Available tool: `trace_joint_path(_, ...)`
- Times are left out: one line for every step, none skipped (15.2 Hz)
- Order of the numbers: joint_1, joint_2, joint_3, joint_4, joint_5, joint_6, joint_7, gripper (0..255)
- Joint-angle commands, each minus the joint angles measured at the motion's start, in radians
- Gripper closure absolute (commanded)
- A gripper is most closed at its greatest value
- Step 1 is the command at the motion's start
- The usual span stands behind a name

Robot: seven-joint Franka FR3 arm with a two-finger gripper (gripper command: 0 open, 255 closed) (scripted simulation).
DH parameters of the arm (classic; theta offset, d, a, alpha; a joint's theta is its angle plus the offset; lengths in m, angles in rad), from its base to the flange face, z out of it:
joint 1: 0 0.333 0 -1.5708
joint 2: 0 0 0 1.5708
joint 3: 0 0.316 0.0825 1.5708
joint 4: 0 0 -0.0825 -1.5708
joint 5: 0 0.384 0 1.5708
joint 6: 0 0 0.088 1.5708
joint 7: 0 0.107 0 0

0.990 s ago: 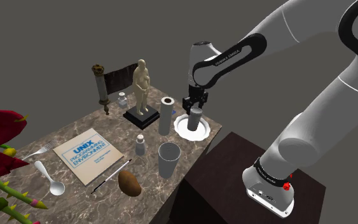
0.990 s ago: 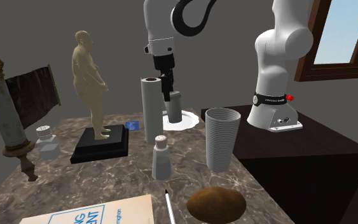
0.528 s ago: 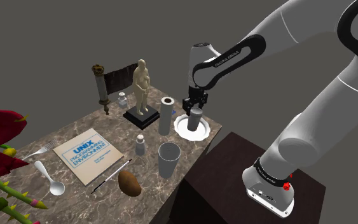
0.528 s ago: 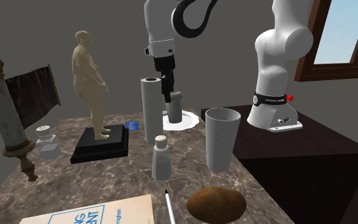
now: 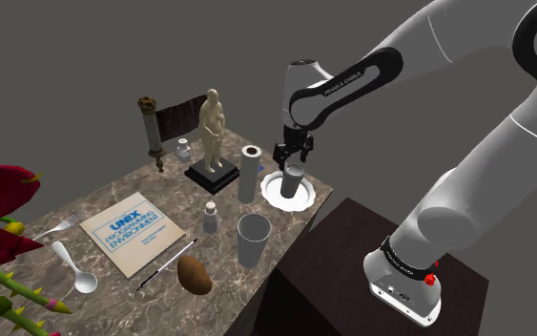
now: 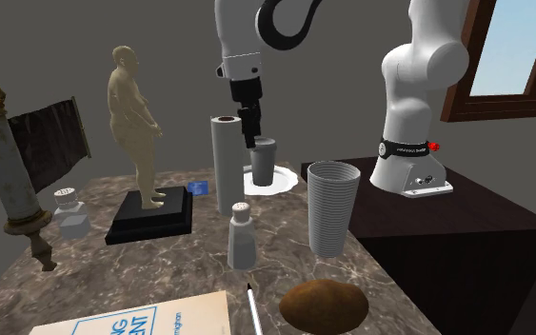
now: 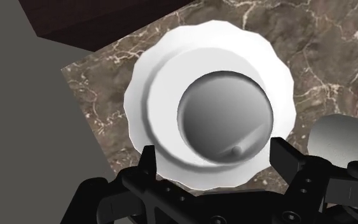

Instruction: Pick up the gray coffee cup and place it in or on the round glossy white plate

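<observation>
Wrist view is looking straight down into the gray coffee cup (image 7: 225, 121), which is standing upright with its long axis vertical and its smooth round mouth opening upward. It is resting in the middle of the round glossy white plate (image 7: 147, 76), whose rim is scalloped. The all-black gripper (image 7: 214, 156) is hovering above the cup with its fingers (image 7: 147, 158) spread wide, touching nothing. The plate is sitting at the far right corner, in the shoulder view, of a brown marble tabletop (image 5: 158, 186) veined in white. A tall pale grey cylinder (image 5: 249, 172) is standing just beside the plate on the shoulder view's left, and a beige figurine on a black base (image 5: 213, 129) is rising farther left. Plain grey walls are closing the room, and a wood-framed window (image 6: 518, 48) is showing at the second exterior view's right.
</observation>
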Motion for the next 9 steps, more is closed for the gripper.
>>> trace_joint_path(0.004, -0.036, 0.004, 0.031, 0.008, -0.068, 0.0, 0)
trace_joint_path(0.005, -0.05, 0.004, 0.046, 0.01, -0.097, -0.001, 0)
trace_joint_path(0.005, -0.05, 0.004, 0.046, 0.01, -0.097, -0.001, 0)
trace_joint_path(0.005, -0.05, 0.004, 0.046, 0.01, -0.097, -0.001, 0)
trace_joint_path(0.005, -0.05, 0.004, 0.046, 0.01, -0.097, -0.001, 0)
trace_joint_path(0.005, -0.05, 0.004, 0.046, 0.01, -0.097, -0.001, 0)
trace_joint_path(0.005, -0.05, 0.004, 0.046, 0.01, -0.097, -0.001, 0)
trace_joint_path(0.005, -0.05, 0.004, 0.046, 0.01, -0.097, -0.001, 0)
trace_joint_path(0.005, -0.05, 0.004, 0.046, 0.01, -0.097, -0.001, 0)
